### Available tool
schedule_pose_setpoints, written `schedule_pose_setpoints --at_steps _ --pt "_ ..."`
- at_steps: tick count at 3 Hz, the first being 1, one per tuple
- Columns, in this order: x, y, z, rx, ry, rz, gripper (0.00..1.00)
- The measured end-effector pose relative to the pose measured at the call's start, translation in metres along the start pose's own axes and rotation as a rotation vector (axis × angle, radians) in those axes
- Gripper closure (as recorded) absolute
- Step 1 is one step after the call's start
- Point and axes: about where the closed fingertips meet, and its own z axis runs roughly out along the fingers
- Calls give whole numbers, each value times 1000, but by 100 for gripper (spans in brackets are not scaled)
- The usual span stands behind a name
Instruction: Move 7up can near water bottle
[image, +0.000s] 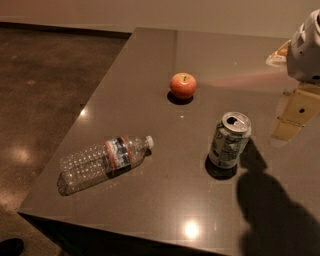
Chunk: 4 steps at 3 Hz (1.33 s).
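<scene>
The 7up can (229, 139) stands upright on the dark table (150, 200), right of centre, its silver top open. The water bottle (102, 161) lies on its side near the table's front left corner, with its white cap pointing right toward the can. A wide gap of bare table separates the two. My gripper (295, 115) hangs from the white arm (306, 47) at the right edge of the view. It is above and to the right of the can, apart from it and holding nothing.
A red-orange apple (183, 85) sits behind the can, toward the table's middle. The table's left edge and front edge drop to a dark polished floor (40, 90). The arm's shadow (275, 210) falls on the front right of the table.
</scene>
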Motion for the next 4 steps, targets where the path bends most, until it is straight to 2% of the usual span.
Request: schedule_pose_setpoints --at_steps 1,2,3,4 --pt "0 0 0 0 0 0 0" --pt "-6 9 4 -40 -33 -16 0" --pt "-11 26 17 -116 -114 -28 0" --pt "-23 45 32 -160 -203 -50 0"
